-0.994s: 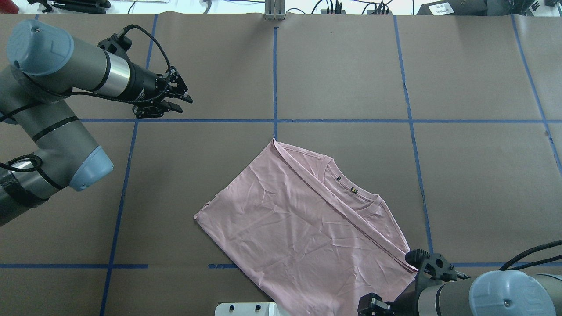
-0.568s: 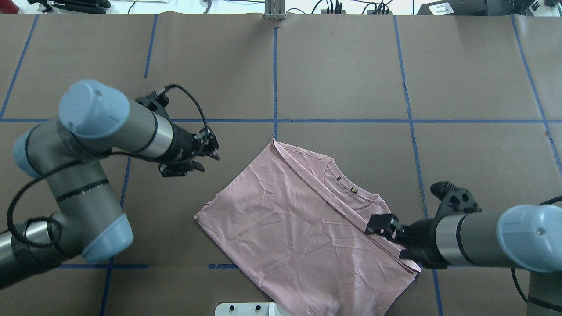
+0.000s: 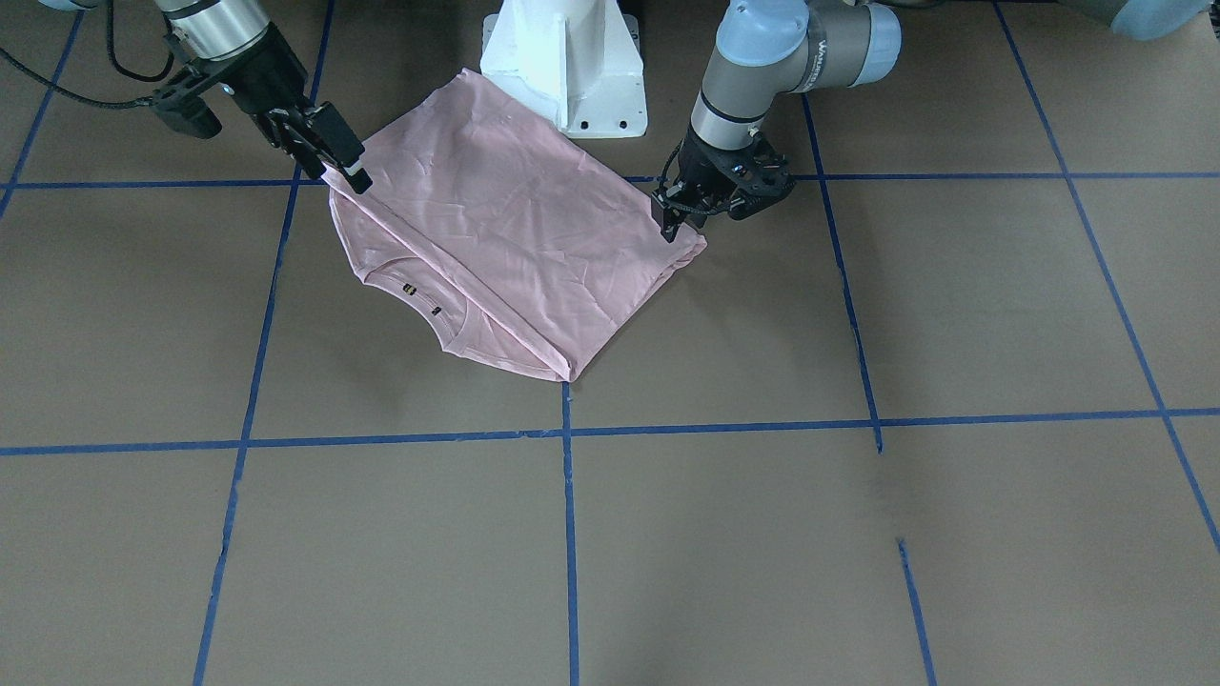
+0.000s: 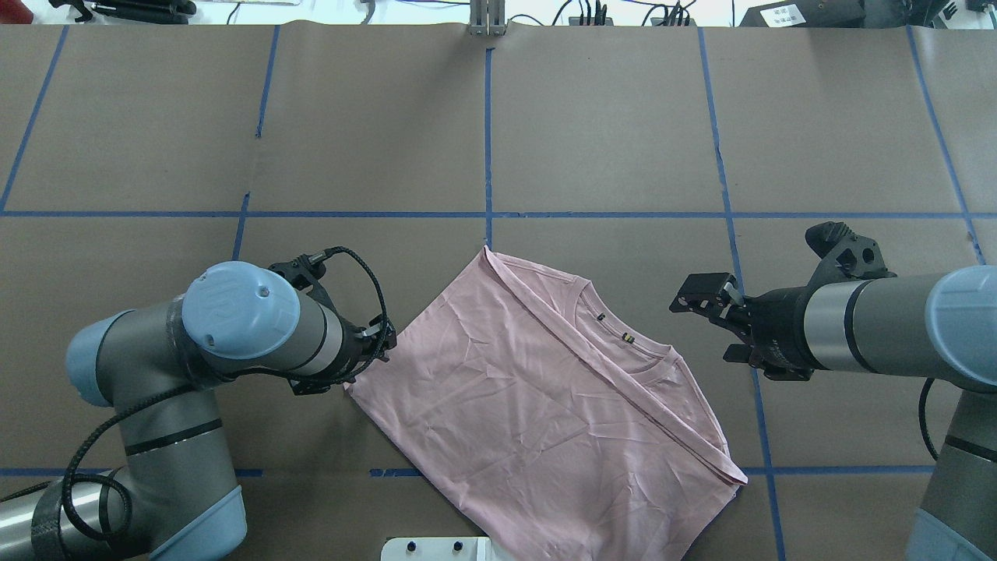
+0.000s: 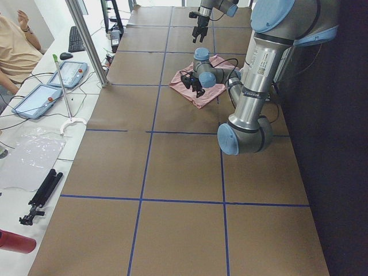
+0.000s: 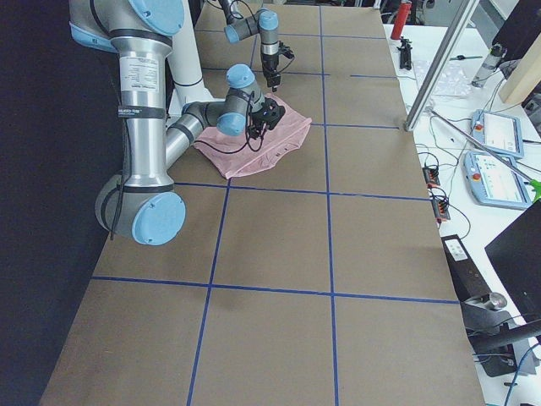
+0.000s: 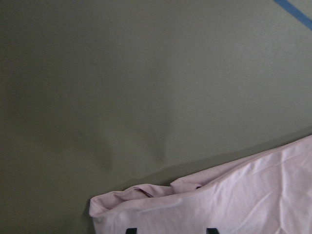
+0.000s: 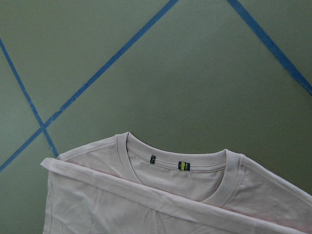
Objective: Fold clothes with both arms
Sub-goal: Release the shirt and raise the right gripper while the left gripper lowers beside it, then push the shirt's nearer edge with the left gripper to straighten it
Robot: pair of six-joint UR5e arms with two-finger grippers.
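Limp, light T-shirt [image 4: 537, 405], likely sagging unless lifted by its corners, is lying on the tabletop [image 4: 607, 132]; left end effector [image 4: 372, 360] is straddling its left corner, right end effector [image 4: 703, 326] is hovering beside the collar, both spread apart.

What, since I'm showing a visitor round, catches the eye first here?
A pale pink T-shirt lies folded and slanted on the brown table, near the robot's white base. The left gripper is down at its left corner, while the right gripper hovers open off its right side.

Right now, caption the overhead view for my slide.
Left gripper at folded shirt corner; right gripper open, hovering near collar.
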